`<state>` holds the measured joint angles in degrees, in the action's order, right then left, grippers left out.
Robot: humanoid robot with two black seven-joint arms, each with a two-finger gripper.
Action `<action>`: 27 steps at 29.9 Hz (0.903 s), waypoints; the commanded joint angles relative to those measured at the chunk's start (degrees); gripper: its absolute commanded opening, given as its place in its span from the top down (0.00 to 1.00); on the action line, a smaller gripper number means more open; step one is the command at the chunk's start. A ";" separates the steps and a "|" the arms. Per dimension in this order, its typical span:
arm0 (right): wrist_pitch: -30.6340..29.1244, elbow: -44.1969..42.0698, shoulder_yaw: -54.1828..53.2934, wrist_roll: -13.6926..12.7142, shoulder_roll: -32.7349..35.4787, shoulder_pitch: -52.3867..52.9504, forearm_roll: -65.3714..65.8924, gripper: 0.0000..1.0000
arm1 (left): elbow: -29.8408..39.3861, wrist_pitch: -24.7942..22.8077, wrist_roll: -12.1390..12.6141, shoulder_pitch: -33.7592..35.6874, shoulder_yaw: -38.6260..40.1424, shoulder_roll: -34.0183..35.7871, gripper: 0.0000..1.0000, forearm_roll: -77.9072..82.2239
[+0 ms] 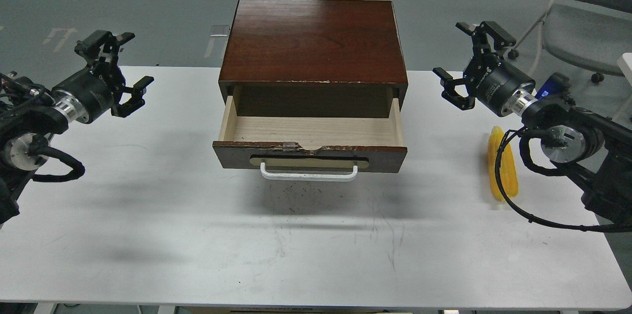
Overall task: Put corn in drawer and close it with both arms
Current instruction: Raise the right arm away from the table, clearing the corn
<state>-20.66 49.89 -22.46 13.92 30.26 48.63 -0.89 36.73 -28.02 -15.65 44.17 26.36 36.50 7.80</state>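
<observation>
A dark brown wooden cabinet (313, 40) stands at the middle back of the white table (197, 235). Its drawer (310, 156) is pulled open, showing an empty pale wood interior and a white bar handle (308, 174). The yellow corn (502, 163) lies on the table to the right of the drawer, partly crossed by a black cable of my right arm. My right gripper (469, 64) hovers open above and behind the corn, holding nothing. Far to the left of the cabinet, my left gripper (123, 64) is open and empty as well.
Beyond the table's right back corner stands a grey office chair (582, 22) on castors. The table's front edge runs along the bottom of the view. A black cable (523, 213) loops from my right arm down onto the table near the corn.
</observation>
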 commanded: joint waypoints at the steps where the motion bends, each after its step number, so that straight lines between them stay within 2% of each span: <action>1: 0.01 0.30 -0.30 -0.47 0.24 -0.11 -0.08 0.00 | 0.10 0.02 -1.30 -0.05 0.00 0.07 0.00 -0.15; 22: 1.68 1.62 -0.30 -0.29 3.84 0.77 0.27 0.00 | 0.10 0.02 -1.84 0.83 0.09 -3.27 0.00 0.38; 27: 6.50 1.62 0.66 -0.38 4.81 3.14 1.15 0.00 | 0.10 0.02 -1.84 0.83 0.09 -3.36 0.00 0.38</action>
<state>-16.91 51.62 -22.24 13.61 34.62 50.49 0.08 36.83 -28.00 -17.49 45.01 26.51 33.21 8.18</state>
